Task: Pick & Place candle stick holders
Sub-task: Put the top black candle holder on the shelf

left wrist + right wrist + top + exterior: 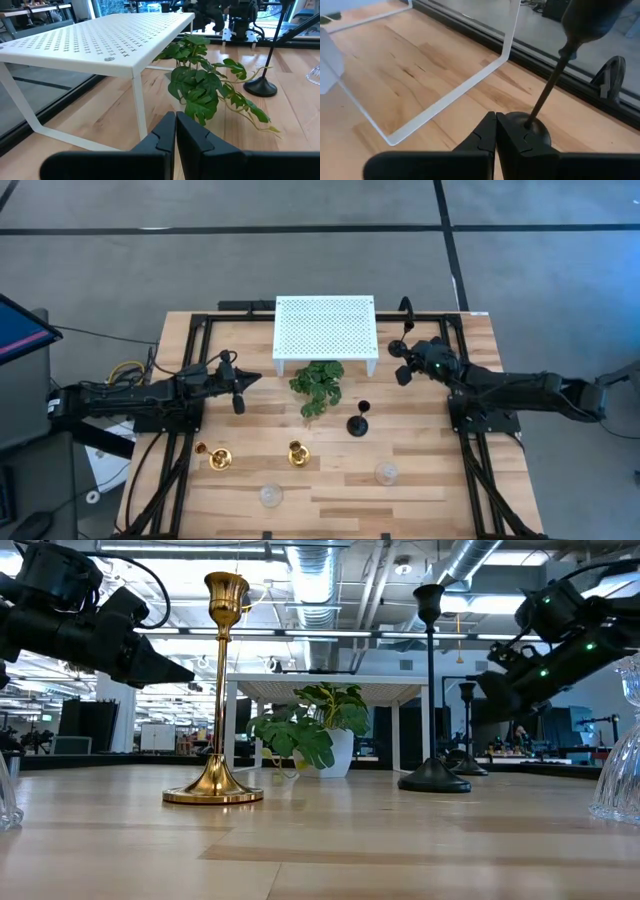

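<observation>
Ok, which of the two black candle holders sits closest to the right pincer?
The black holder by the white stand's right end, right beside the shut right pincer. The other black holder stands out on the open table, right of the plant.

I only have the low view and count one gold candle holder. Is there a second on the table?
Observer: Yes. The high view shows a second gold candle holder near the table's front-left corner, left of the gold one you see.
Operator: Does the right gripper hold the rear black holder?
Observer: No. In its wrist view the right gripper is shut, and the black holder's base sits just past the tips.
Operator: And the left gripper?
Observer: The left gripper is shut and empty, pointing at the plant beside the white perforated stand.
</observation>
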`<move>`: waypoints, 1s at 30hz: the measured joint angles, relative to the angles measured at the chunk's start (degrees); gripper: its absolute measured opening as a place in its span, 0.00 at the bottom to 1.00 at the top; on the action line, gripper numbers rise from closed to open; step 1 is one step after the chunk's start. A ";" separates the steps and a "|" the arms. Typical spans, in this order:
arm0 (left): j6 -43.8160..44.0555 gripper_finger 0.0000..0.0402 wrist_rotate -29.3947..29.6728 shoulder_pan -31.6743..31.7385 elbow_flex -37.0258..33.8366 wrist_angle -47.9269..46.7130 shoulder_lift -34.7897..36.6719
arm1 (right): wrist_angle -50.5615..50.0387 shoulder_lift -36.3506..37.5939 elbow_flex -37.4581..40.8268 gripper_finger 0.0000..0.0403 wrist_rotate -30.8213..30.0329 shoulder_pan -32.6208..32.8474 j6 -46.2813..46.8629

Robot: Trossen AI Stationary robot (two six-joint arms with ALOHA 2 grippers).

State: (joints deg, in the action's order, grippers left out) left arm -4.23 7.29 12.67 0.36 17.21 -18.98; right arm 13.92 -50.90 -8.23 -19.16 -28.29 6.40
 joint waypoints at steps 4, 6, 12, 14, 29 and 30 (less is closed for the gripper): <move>0.00 0.04 0.00 0.00 0.00 0.02 0.00 | 0.30 -2.71 0.00 0.11 -0.11 0.00 -0.39; 0.00 0.04 0.00 -0.01 0.00 0.02 0.00 | 0.28 -3.63 0.00 0.19 -0.15 0.06 -0.38; 0.00 0.04 0.00 0.00 0.00 0.02 0.00 | 0.55 -4.69 0.00 0.46 -1.18 -0.14 1.38; 0.00 0.04 0.00 0.00 0.00 0.02 0.00 | 1.49 -4.69 0.00 0.55 -2.48 -0.57 3.12; 0.00 0.04 0.00 0.00 -0.02 0.02 0.02 | 12.54 -4.67 -0.02 0.62 -3.19 -5.17 3.53; 0.00 0.04 0.00 0.00 -0.02 0.00 0.00 | 12.65 -4.67 -0.02 0.61 -3.17 -5.46 3.53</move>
State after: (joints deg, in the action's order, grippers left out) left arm -4.23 7.29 12.67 0.34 17.21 -18.98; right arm 26.57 -55.57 -8.25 -22.33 -33.75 9.93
